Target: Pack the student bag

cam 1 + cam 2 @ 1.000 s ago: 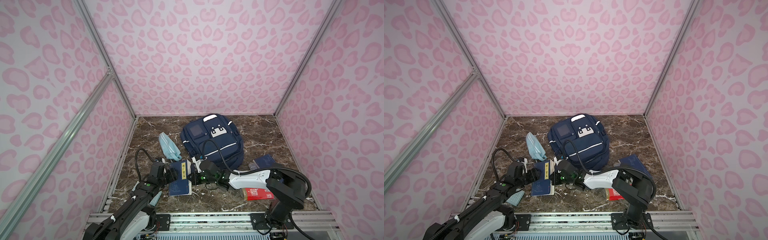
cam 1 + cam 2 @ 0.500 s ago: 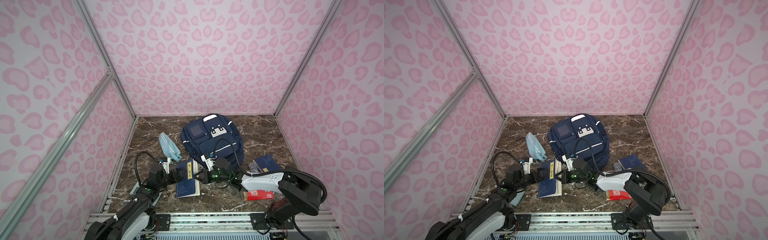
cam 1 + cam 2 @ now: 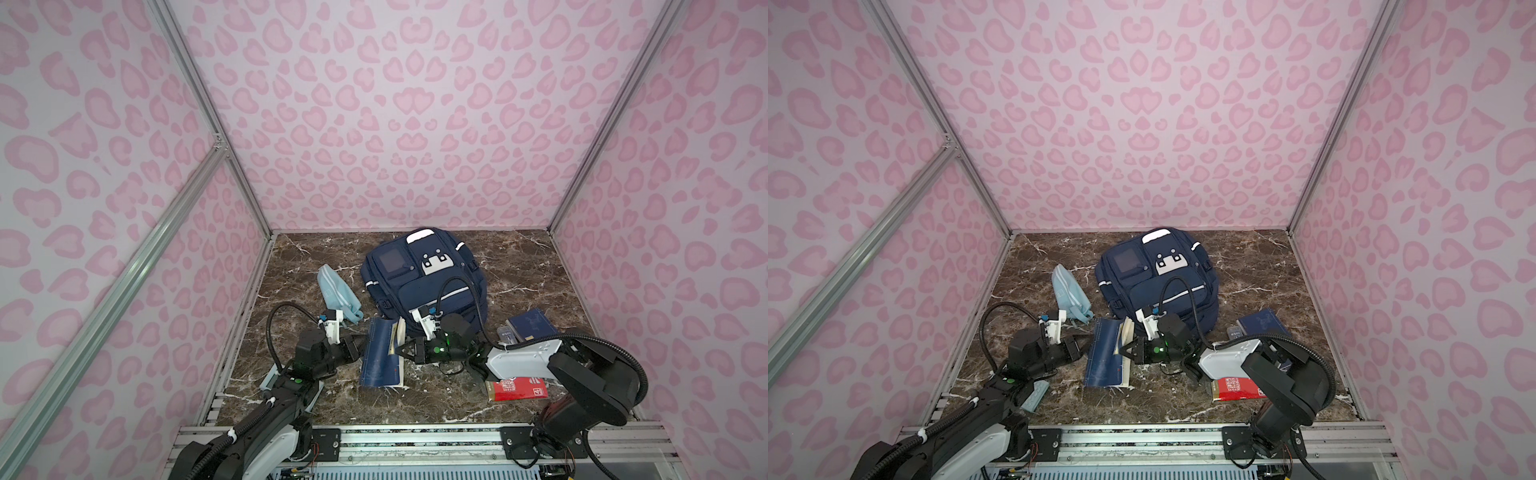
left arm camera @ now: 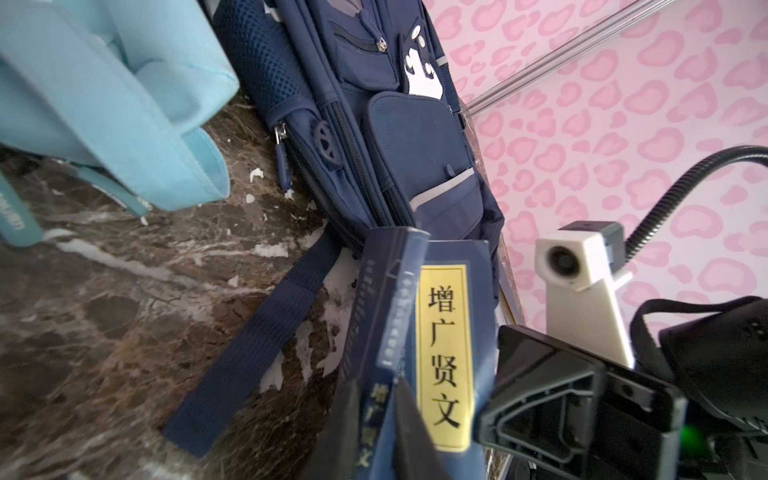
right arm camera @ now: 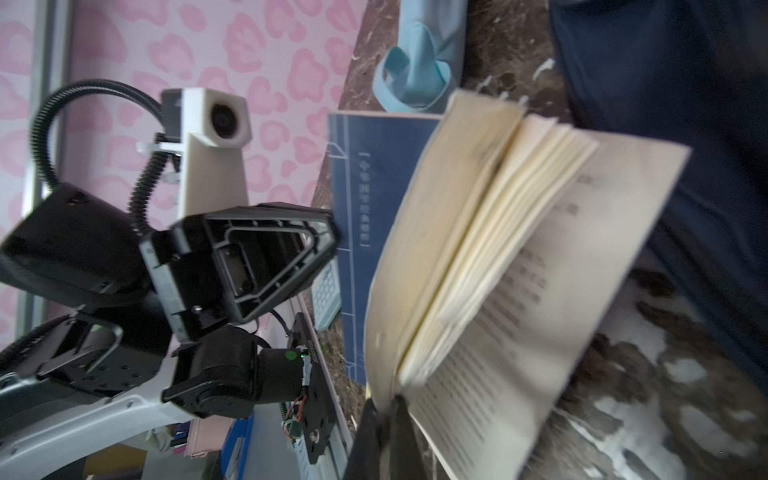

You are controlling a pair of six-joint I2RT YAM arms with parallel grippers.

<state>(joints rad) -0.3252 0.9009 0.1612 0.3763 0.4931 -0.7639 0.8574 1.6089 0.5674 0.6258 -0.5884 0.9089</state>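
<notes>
The navy student bag (image 3: 419,282) (image 3: 1154,282) lies flat at the back middle of the marble floor, zips shut as far as I can see. Just in front of it a navy book (image 3: 382,353) (image 3: 1106,357) with a yellow title label (image 4: 446,340) stands half open, its cream pages (image 5: 498,249) fanned. My left gripper (image 3: 362,345) (image 4: 376,395) is shut on the book's spine edge from the left. From the right, my right gripper (image 3: 398,351) (image 5: 384,415) is shut on the edge of the book's pages.
A light-blue zip pouch (image 3: 336,291) lies left of the bag. On the right lie a second navy book (image 3: 532,326) and a red book (image 3: 517,388). A pale blue flat item (image 3: 1036,395) sits under my left arm. Pink walls enclose three sides.
The book and both grippers have shifted right, toward the bag. My left gripper opened wide, then closed on the book's spine. The book's pages have fanned open.
</notes>
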